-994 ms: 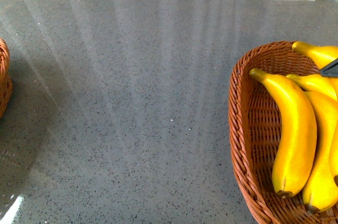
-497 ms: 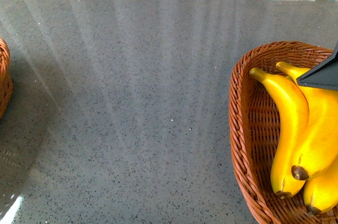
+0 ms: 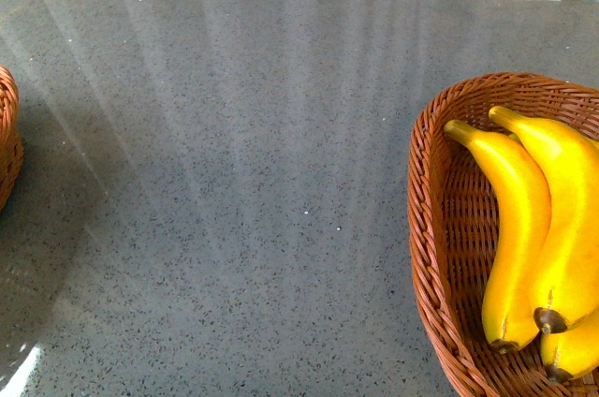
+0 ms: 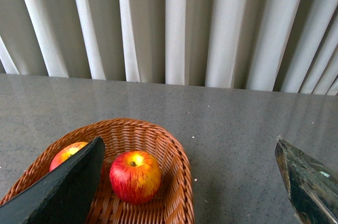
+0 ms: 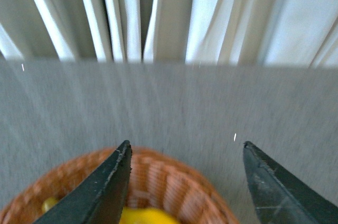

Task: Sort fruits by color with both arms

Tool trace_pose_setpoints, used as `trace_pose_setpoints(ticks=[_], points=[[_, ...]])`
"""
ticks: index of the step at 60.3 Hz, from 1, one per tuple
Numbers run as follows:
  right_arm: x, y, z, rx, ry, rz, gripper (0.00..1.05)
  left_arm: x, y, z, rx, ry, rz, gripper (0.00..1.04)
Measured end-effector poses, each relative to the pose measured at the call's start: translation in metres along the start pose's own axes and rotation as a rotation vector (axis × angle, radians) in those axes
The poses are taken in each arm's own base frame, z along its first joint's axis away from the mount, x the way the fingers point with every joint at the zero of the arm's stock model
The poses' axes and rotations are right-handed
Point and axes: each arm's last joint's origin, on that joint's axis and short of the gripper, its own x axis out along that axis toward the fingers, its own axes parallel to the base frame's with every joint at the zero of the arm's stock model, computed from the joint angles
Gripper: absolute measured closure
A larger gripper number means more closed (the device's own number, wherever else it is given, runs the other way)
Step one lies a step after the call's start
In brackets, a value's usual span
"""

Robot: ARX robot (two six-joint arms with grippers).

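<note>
Bananas [image 3: 543, 228] below my right gripper [image 5: 185, 182], in right basket [image 3: 426, 228]; jaws wide, empty. Apples [image 4: 134, 176] under left gripper [image 4: 190, 182], also wide. I judge bananas light, smooth; grip mid-body.

A speckled grey stone tabletop [image 3: 234, 182] fills the front view, streaked with pale bands of reflected light. Behind its far edge hang pleated off-white curtains [image 4: 174, 23], with darker folds between the pleats.
</note>
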Motion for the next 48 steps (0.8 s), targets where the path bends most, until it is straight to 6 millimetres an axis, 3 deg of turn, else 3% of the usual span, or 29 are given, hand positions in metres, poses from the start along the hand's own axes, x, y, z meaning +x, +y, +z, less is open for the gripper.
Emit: trace_pose_setpoints(ticks=[7,21,48], points=[[-0.020,0.000,0.011,0.002,-0.105,-0.013,0.67,0.000,0.000,0.000,0.000,0.000,0.000,0.09],[-0.046,0.002,-0.011,0.005,-0.066,-0.011,1.04,0.000,0.000,0.000,0.000,0.000,0.000,0.09],[-0.085,0.002,-0.012,0.009,-0.072,-0.011,1.03,0.000,0.000,0.000,0.000,0.000,0.000,0.09]])
